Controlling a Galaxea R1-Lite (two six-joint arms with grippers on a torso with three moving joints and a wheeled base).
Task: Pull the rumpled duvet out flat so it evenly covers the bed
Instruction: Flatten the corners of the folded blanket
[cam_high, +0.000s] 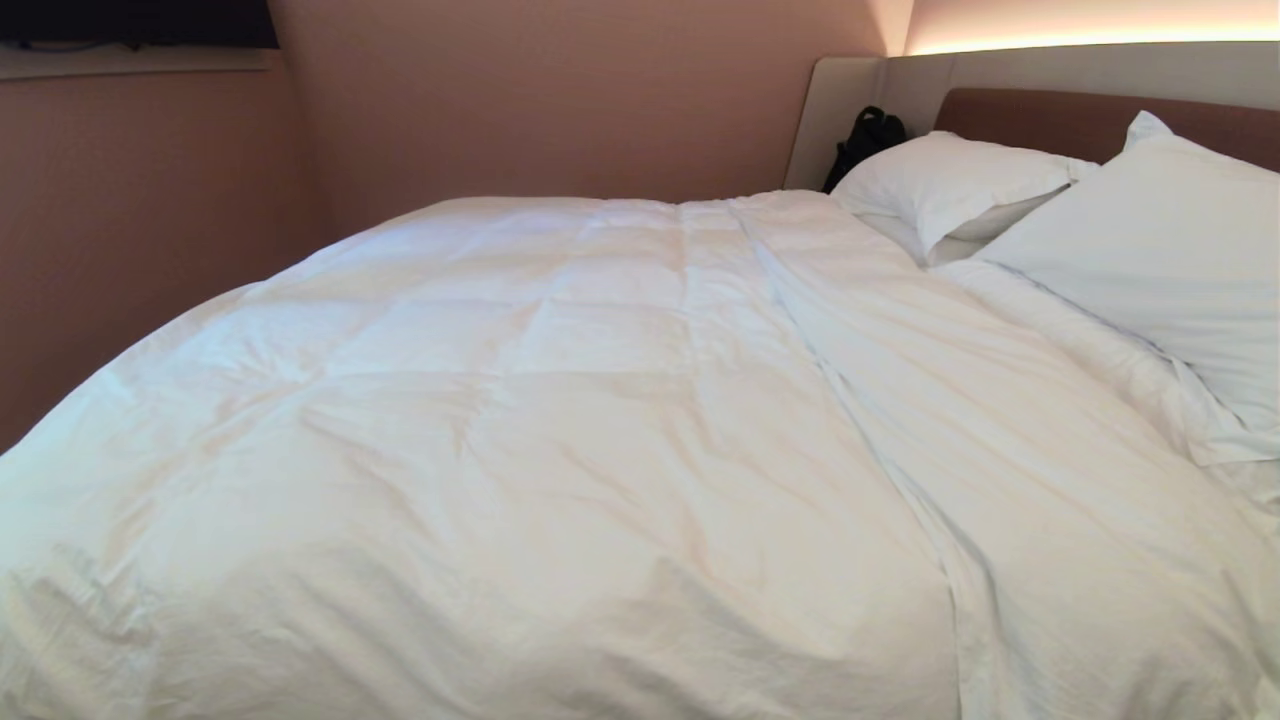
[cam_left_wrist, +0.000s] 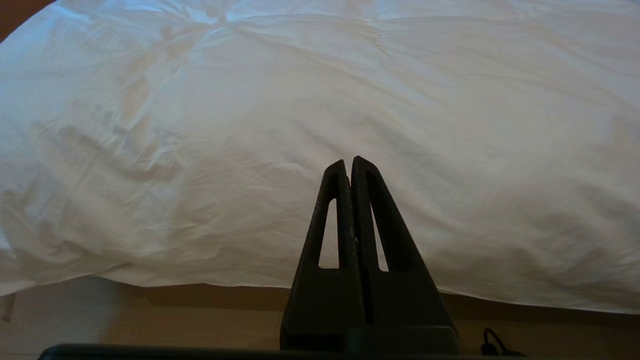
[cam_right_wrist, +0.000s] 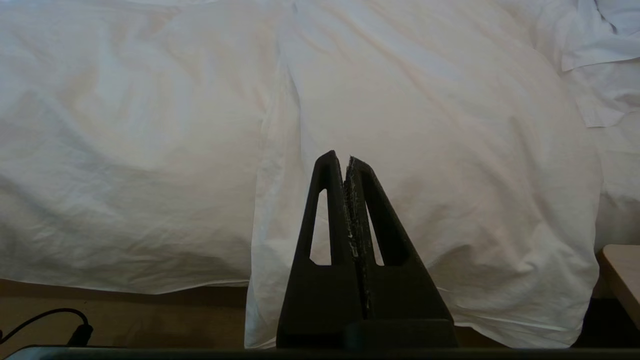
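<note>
Mostly done: duvet (cam_high: 560, 420) covers bed (cam_high: 1000, 110), slightly wrinkled; left hand (cam_left_wrist: 348, 161) and right hand (cam_right_wrist: 341, 157) closed, empty, idle.

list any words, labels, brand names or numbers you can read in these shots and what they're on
None: no view shows readable text.
The duvet, the pillows and the headboard are plain.
The black bag beside the pillows shows no readable mark.
The left gripper and right gripper carry no markings.
</note>
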